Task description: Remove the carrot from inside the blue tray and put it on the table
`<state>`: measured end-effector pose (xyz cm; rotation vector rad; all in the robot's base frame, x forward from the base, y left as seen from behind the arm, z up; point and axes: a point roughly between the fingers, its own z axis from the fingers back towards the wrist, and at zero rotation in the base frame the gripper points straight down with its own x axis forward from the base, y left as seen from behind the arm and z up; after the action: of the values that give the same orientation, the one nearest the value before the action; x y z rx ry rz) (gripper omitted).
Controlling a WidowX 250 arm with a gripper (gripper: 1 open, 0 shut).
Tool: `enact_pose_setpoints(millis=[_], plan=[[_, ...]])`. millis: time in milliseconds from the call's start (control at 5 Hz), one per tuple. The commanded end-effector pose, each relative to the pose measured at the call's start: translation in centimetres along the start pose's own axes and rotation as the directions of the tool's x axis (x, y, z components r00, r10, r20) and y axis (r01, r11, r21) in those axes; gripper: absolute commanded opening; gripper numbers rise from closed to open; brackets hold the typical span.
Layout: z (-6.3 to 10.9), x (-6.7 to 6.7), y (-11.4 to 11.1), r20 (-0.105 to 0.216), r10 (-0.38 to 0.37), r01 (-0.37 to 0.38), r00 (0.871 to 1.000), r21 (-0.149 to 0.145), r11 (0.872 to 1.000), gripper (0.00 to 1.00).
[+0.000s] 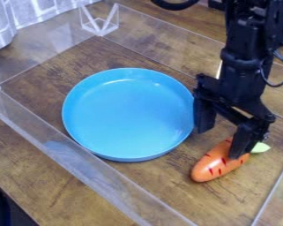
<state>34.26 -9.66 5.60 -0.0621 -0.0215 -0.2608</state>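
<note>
The orange carrot (221,164) lies on the dark wooden table (167,48), just right of the blue tray (126,113), its green top (260,147) pointing right. My black gripper (225,131) hangs open directly above it, one finger near the tray's right rim and the other finger (246,139) over the carrot's leafy end. Nothing is between the fingers. The tray itself has nothing in it.
A clear plastic barrier wall (61,146) runs along the front left of the table. A clear folded stand (101,18) sits at the back, with grey items at the far left corner (0,31).
</note>
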Motion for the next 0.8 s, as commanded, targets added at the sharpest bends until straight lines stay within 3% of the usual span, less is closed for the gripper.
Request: enact_pose_setpoints(millis=[0, 600], plan=[[0.8, 0.2, -1.0, 0.035, -0.023, 0.023, 0.999, -0.001, 1.000, 1.00], [-2.3, -0.1, -1.6, -0.013, -0.039, 0.039, 0.999, -0.003, 0.999, 1.00]])
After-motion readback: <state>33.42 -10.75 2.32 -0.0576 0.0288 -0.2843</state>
